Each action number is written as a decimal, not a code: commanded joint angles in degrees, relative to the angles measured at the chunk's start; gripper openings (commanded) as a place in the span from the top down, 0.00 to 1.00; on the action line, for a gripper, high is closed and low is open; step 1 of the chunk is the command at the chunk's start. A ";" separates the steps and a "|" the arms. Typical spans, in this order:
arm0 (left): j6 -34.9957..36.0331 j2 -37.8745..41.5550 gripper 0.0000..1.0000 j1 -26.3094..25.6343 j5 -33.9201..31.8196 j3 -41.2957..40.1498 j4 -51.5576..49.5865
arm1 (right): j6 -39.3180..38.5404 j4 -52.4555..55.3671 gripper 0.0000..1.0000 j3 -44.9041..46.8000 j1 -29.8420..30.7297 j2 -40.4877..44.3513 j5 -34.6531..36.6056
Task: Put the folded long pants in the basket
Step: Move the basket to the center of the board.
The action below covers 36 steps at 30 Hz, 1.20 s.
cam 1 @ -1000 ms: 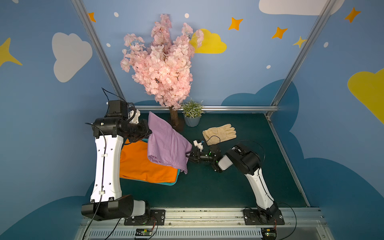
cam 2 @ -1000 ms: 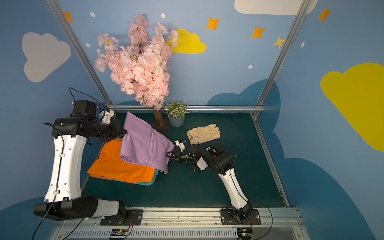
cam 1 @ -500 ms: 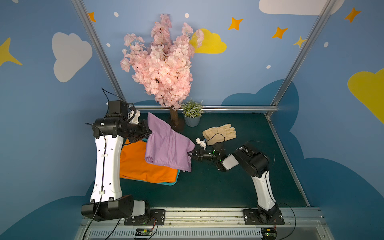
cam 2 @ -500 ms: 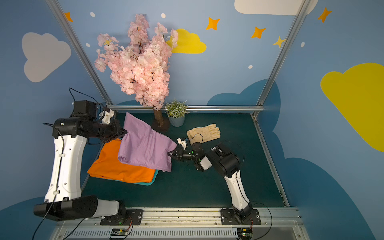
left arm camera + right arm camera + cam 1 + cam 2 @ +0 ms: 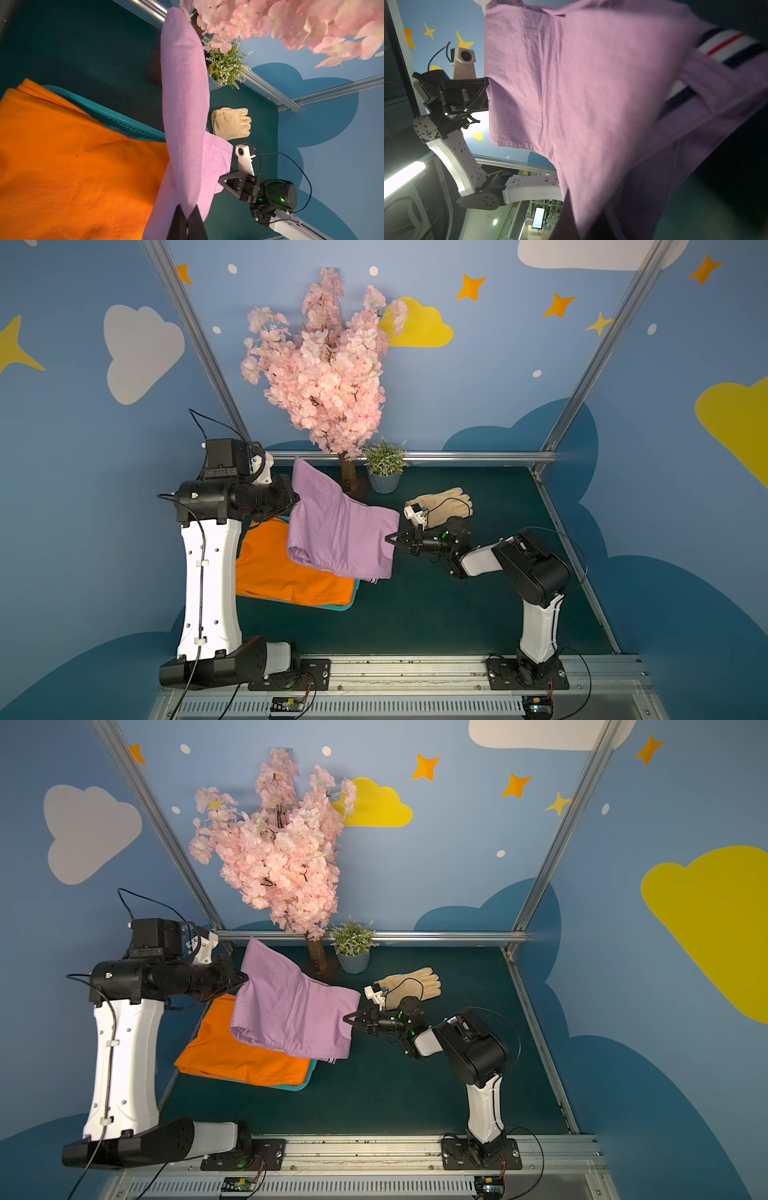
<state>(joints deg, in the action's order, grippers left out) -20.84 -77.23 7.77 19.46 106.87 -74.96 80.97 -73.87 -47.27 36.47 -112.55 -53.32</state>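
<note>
1. The left gripper [image 5: 296, 499] is raised above the far-left side of the basket [image 5: 352, 600]. Its jaws are pressed together on the left edge of the lilac pants [image 5: 340, 531]. In the left wrist view the cloth is pinched between the dark fingertips [image 5: 197, 224] with no gap.
2. The basket is teal with a perforated wall. In both top views only a strip of rim shows at its near-right corner. The orange pants [image 5: 286, 572] lie folded flat on top of it and cover the rest.
3. The lilac pants are clear of the table, stretched between the two grippers above the far-right part of the basket and over the orange pants. The fold has partly opened, and the lower edge sags towards the basket's right rim.
4. A striped cuff [image 5: 372, 580] shows under that sagging edge at the basket's right rim. I cannot tell which garment it belongs to.
5. The right gripper [image 5: 392, 538] is raised just right of the basket. Its jaws are closed on the right edge of the lilac pants. Cloth covers much of the right wrist view and narrows to the dark fingertips at the bottom edge.
6. The cream gloves [image 5: 442, 506] lie on the table, right of and beyond the basket, apart from it.
</note>
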 commanded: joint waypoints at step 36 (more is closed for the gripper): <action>3.85 1.06 0.98 2.41 -4.61 -4.67 0.78 | 9.75 -6.74 0.63 -7.25 12.31 -8.84 7.36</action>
<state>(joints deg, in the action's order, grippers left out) -18.13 -77.03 9.91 14.50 102.08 -75.35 88.95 -77.45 -53.30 47.88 -125.58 -46.74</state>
